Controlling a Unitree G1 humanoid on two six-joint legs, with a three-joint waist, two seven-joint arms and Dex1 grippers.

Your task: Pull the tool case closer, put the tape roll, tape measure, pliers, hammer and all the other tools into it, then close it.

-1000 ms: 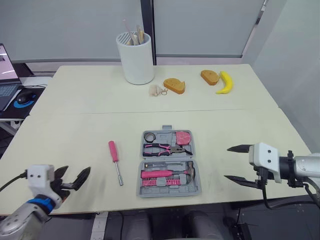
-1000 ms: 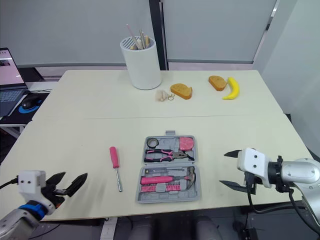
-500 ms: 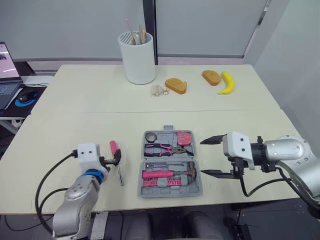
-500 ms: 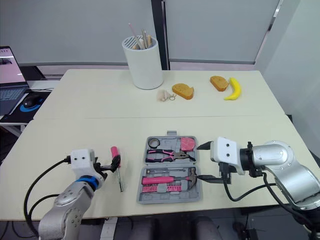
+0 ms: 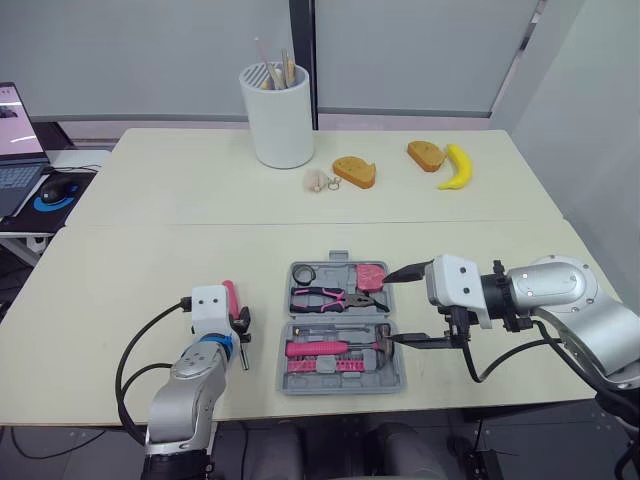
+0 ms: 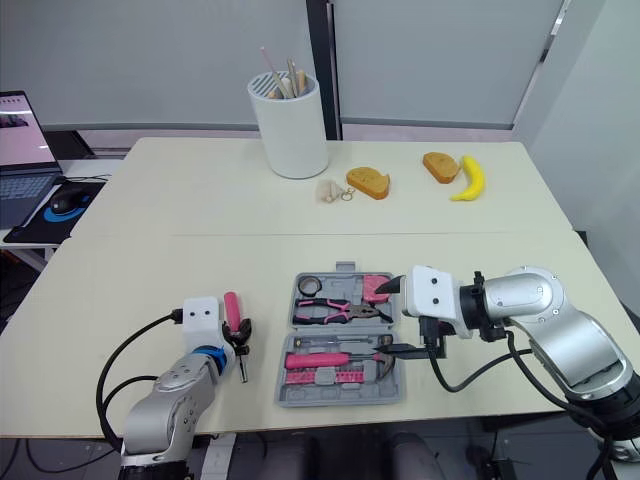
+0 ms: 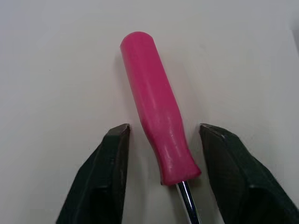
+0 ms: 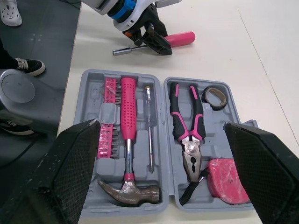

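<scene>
The grey tool case lies open at the table's front centre. In it are the tape roll, pink tape measure, pliers and hammer. A pink-handled screwdriver lies on the table left of the case. My left gripper straddles its handle, one finger on each side with a small gap, so it is open. My right gripper hangs wide open over the case's right edge, holding nothing.
At the back stand a white holder with sticks, two bread pieces, a banana and a small keyring object. A laptop sits on a side desk at far left.
My left gripper came in from the front left corner to the screwdriver and narrowed around its handle. My right gripper moved left to the case's right edge, still wide open.
</scene>
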